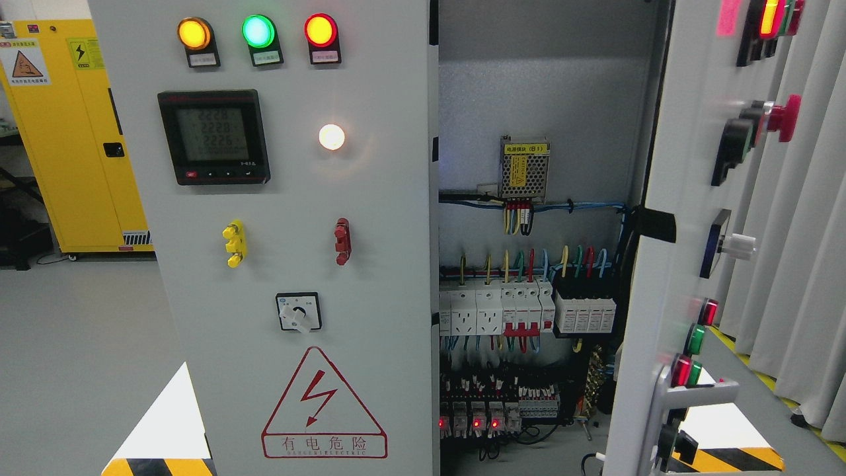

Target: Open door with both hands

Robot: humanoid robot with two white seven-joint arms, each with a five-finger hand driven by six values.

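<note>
Door point(667, 218) on the right of the cabinet point(291, 264) is swung wide open toward the near right — you see it nearly edge-on, with its buttons and red knob point(786, 118) sticking out to the right and its handle point(694, 396) low down. Behind it the inside is fully exposed: a power supply box point(524, 168) up on the back wall, a row of breakers point(522, 307) with coloured wires below that. The left panel with the three lamps point(258, 32), the meter point(215, 137) and the warning triangle point(322, 404) is shut. No robot hands anywhere in view, so I can't tell what the fingers are doing. My read — the opening looks pretty much done, with nothing obvious left except maybe pushing it a touch wider.
</note>
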